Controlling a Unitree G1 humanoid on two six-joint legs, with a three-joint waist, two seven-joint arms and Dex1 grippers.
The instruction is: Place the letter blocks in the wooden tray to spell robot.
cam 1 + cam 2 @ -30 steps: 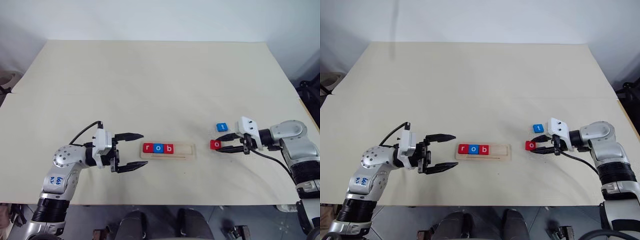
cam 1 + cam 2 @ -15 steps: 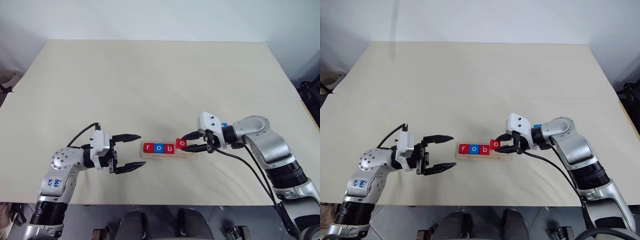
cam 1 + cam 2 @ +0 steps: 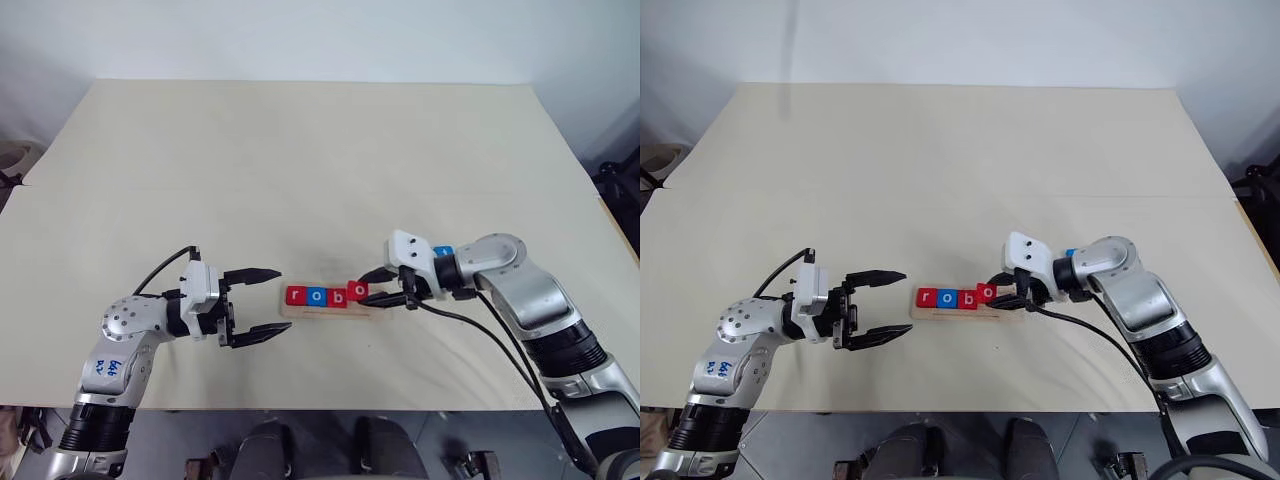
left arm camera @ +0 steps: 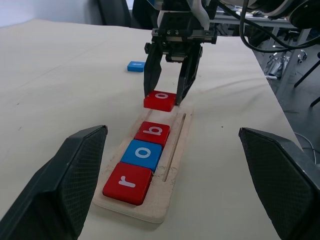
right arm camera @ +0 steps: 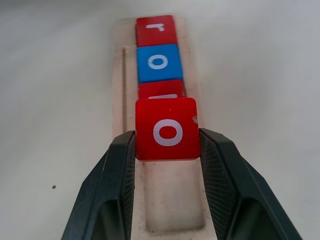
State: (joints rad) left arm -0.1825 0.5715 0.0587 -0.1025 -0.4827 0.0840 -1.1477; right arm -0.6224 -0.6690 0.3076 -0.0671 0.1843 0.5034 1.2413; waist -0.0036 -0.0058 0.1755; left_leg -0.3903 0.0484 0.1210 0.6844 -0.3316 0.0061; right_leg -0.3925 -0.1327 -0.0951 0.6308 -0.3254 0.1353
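Five letter blocks are in view, three red and two blue. Three sit in a row at the left end of the wooden tray (image 3: 375, 309): a red r (image 4: 128, 183), a blue o (image 4: 143, 153) and a red b (image 4: 152, 131). The fourth, a red o (image 5: 167, 128), is clamped between the fingers of the right gripper (image 3: 377, 286), held just above the tray slot, right of the b. The fifth, a blue t (image 4: 136, 66), lies on the table (image 3: 300, 160) to the right, partly hidden behind the right arm. The left gripper (image 3: 268, 302) hovers just left of the tray, jaws wide apart, holding nothing.
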